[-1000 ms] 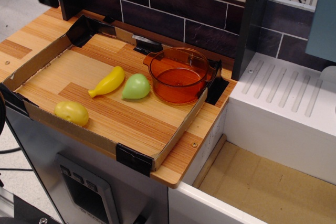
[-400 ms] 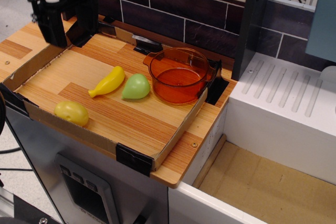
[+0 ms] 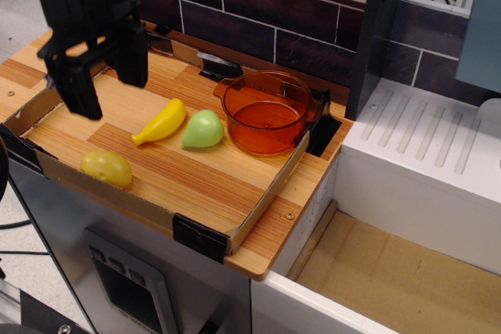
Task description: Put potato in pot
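The potato [image 3: 106, 168] is a dull mustard-yellow oval lying at the front left corner of the wooden tray [image 3: 196, 181]. The pot [image 3: 267, 112] is a see-through orange round pot standing upright at the tray's back right, empty. My black gripper [image 3: 108, 87] hangs over the tray's left part, above and behind the potato, apart from it. Its two fingers [image 3: 81, 93] are spread wide with nothing between them.
A bright-yellow banana shape [image 3: 161, 122] and a light-green pear-shaped piece [image 3: 203, 129] lie between the potato and the pot. A dark brick wall [image 3: 258, 13] runs behind the tray. A white sink unit [image 3: 427, 162] stands to the right.
My gripper came in from the upper left and has dropped lower and a little forward over the tray's left side, toward the potato. The toys and the pot have not moved.
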Robot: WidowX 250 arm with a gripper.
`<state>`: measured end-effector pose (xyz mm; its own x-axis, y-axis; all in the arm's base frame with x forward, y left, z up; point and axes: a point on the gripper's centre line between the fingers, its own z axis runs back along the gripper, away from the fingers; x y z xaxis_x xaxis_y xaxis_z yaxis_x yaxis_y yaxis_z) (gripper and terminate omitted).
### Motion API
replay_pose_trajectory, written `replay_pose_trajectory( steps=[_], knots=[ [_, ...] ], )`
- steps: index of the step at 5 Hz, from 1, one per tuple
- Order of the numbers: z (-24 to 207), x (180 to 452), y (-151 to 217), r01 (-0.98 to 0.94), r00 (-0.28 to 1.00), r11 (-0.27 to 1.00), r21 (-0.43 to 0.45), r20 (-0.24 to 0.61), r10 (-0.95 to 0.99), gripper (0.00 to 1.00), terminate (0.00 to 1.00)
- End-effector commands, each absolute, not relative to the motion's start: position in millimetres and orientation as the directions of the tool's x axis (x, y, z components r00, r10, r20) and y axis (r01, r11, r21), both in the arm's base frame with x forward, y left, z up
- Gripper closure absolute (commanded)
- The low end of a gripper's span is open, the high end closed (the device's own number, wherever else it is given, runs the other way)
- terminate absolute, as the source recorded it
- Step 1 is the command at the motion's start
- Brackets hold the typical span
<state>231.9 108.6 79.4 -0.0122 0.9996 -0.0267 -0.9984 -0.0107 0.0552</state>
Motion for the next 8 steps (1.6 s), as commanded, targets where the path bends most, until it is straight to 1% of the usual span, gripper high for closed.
replay_pose_trajectory(
  steps=[1, 3, 4, 5, 6, 8],
  knots=[
    [69.0, 234.2, 108.8, -0.999, -0.04, -0.04, -0.029, 0.02, 0.999, 0.0, 0.0],
    [44.7, 242.7, 117.1, -0.998, -0.06, -0.059, -0.026, 0.045, 0.997, 0.0, 0.0],
    [39.8, 237.5, 117.0, -0.999, -0.037, -0.036, -0.027, 0.047, 0.998, 0.0, 0.0],
    [50.9, 232.5, 115.4, -0.999, -0.026, -0.026, -0.04, 0.011, 1.0, 0.0, 0.0],
    [52.4, 231.0, 115.8, -0.999, -0.026, -0.026, -0.047, 0.008, 1.0, 0.0, 0.0],
    [37.1, 228.2, 116.1, -0.999, -0.024, -0.022, -0.038, 0.041, 0.999, 0.0, 0.0]
  ],
)
